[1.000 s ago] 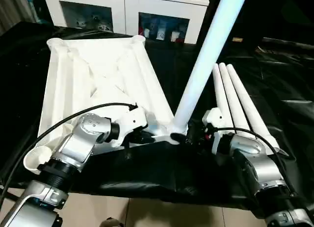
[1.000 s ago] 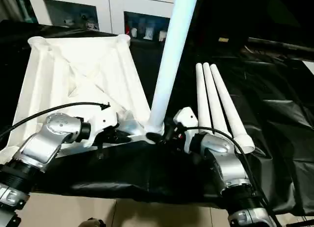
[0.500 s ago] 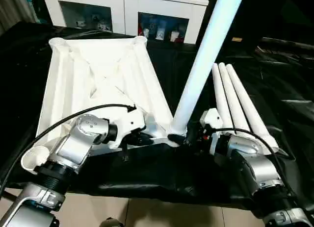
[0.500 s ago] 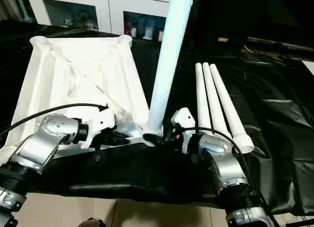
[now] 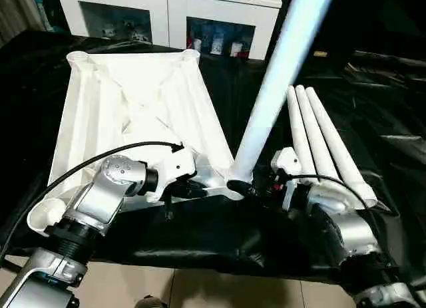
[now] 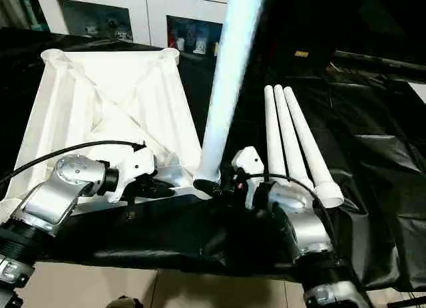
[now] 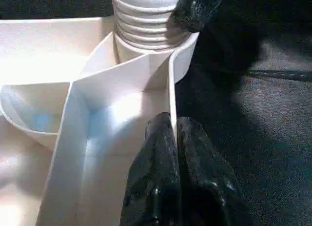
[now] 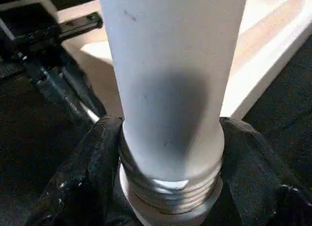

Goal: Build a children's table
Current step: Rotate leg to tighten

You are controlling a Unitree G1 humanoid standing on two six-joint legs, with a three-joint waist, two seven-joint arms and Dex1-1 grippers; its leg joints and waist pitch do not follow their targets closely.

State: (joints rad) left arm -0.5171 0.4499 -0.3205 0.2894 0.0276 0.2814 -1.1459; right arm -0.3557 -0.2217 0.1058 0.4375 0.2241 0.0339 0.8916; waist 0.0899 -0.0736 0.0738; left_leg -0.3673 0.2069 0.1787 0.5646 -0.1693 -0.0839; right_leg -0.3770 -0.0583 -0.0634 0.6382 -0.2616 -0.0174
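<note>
Threads on the leg [image 8: 170,89] still show, so the right gripper [image 8: 170,187], clasping its base, should keep turning it squarely into the near-right corner socket [image 7: 161,55] while the left gripper [image 7: 176,133], pinched shut on the tabletop [image 5: 133,108] rim, holds it steady.

Overhead room light. The white tabletop [image 5: 133,115] glares, washing out rib detail. The upright leg [image 5: 279,82] shows a bluish cast. The black drape [image 5: 373,108] carries soft sheen. Wrist views are soft, close surfaces blurred.

Bare black cloth [image 5: 399,108] beyond three spare legs [image 5: 323,138] beside upright leg [image 5: 273,102].
</note>
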